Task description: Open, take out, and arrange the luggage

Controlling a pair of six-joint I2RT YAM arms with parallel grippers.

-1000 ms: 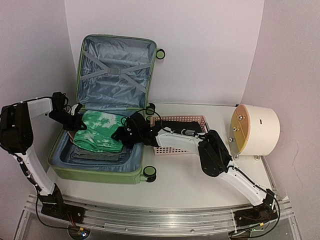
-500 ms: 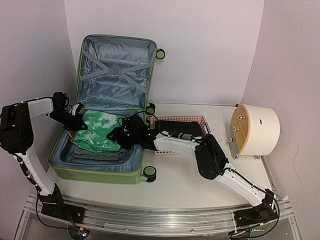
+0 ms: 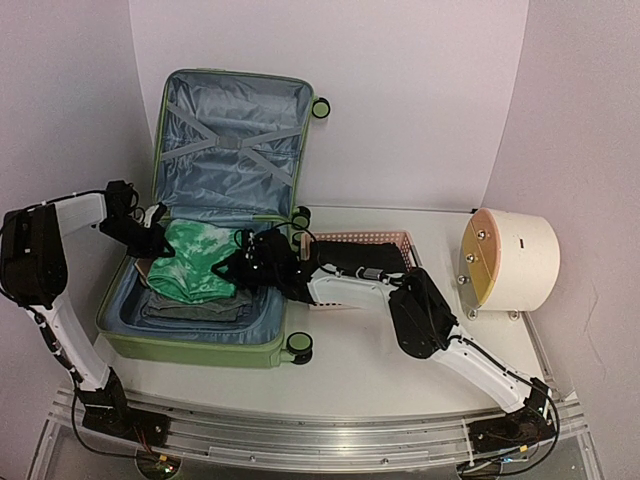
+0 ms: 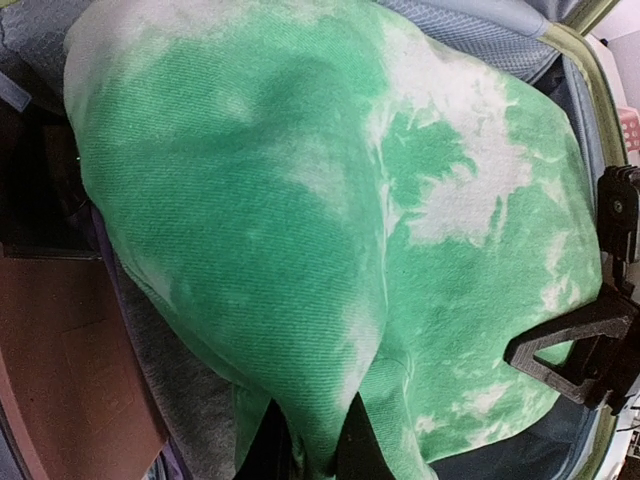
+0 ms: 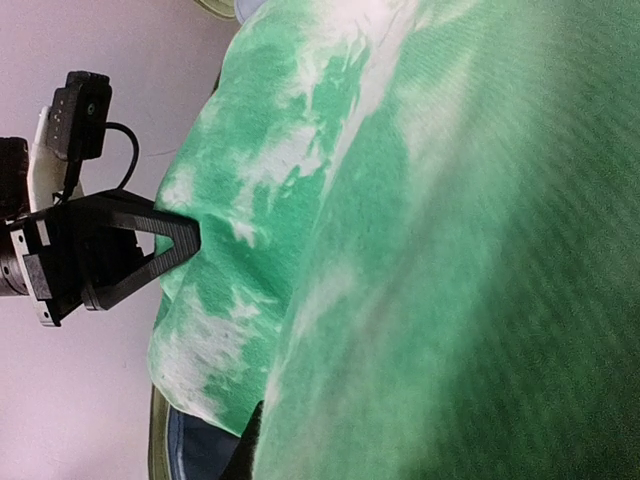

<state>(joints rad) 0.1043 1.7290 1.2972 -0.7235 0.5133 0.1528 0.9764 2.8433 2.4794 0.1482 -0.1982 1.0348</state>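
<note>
Well, the luggage [image 3: 190, 347] lies flat on the left half of the table [image 3: 380, 370], its lid thrown back and propped upright against the rear wall, the grey-blue lining and crossed straps [image 3: 232, 142] facing the room. In the lower shell sits a green-and-white tie-dye garment [image 3: 190, 262] on top of folded grey clothes [image 3: 190, 308]. The left gripper [image 3: 150, 240] is at the garment's left edge; from its own wrist camera its two dark fingers are pressed together with a fold of the green cloth pinched between them. The right gripper [image 3: 240, 265] reaches across the suitcase's right wall to the garment's opposite edge. Its wrist view is almost filled with green cloth and only a sliver of one finger shows, but that claw is clamped on the cloth. Behind the right arm, just beside the suitcase, is a pink basket [image 3: 400, 240], and well off to the right lies a cream drum [image 3: 510, 258] on its side.
</note>
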